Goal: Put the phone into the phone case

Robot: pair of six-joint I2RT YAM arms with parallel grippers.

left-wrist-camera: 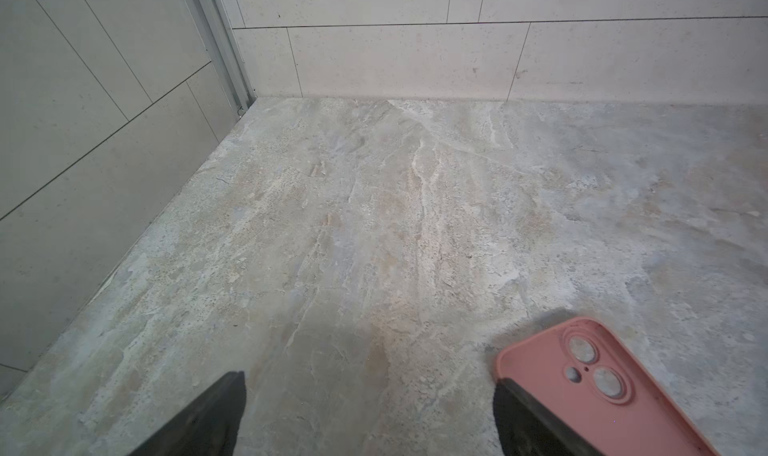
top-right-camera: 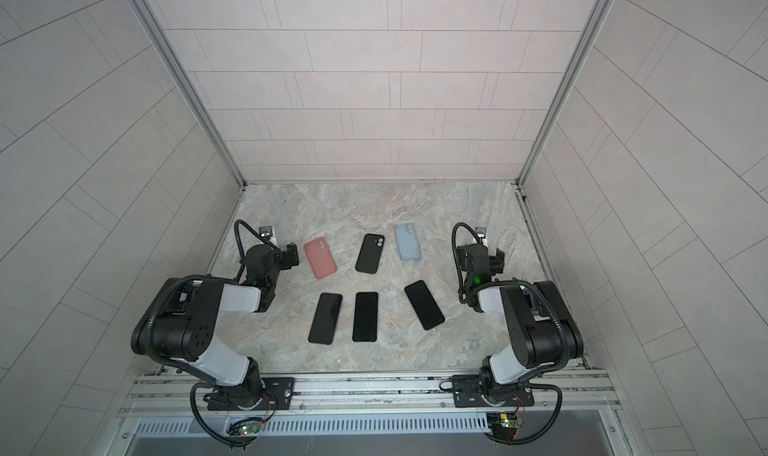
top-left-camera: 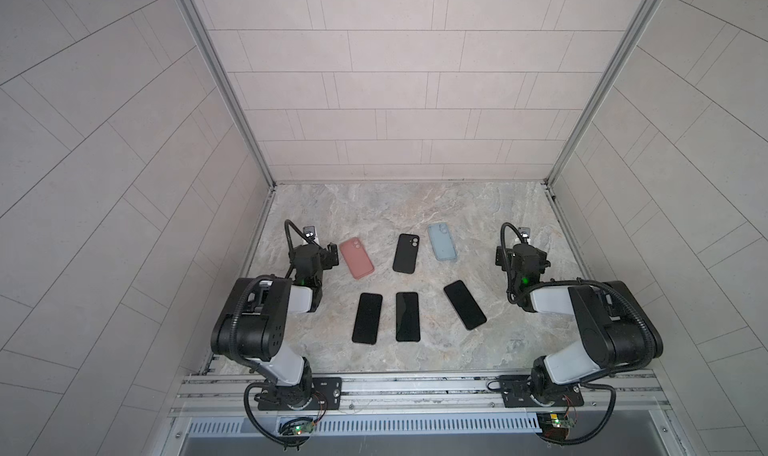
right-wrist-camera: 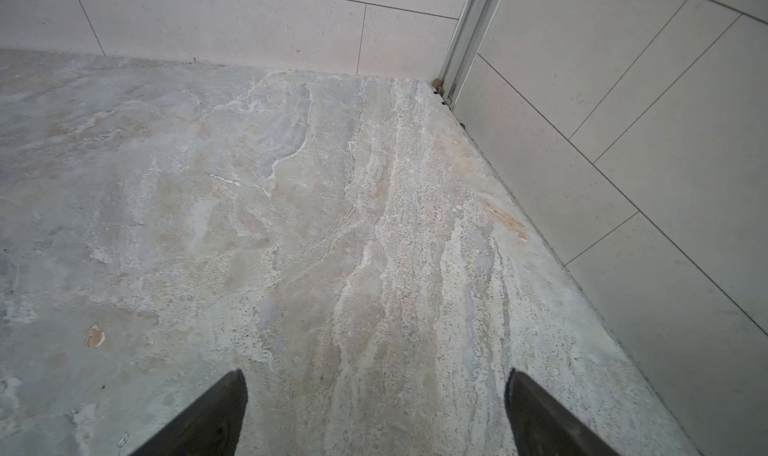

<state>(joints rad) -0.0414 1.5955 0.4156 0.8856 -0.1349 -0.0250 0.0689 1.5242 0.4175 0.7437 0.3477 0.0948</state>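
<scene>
Both top views: 3 phones [top-left-camera: 407, 316]; pink case [top-left-camera: 356, 258], black case [top-left-camera: 405, 253], blue case [top-left-camera: 441, 242]; all between left pincer [left-wrist-camera: 370, 389], right pincer [right-wrist-camera: 374, 387], both gaping, empty.

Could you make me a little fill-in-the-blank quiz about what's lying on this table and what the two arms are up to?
1. The near row on the table holds ___ dark phones.
2. The black case lies between the blue case and the ___ one.
3. The left arm's fingers and the right arm's fingers are ___, not shut, and hold nothing.

Missing words: three; pink; open.
</scene>
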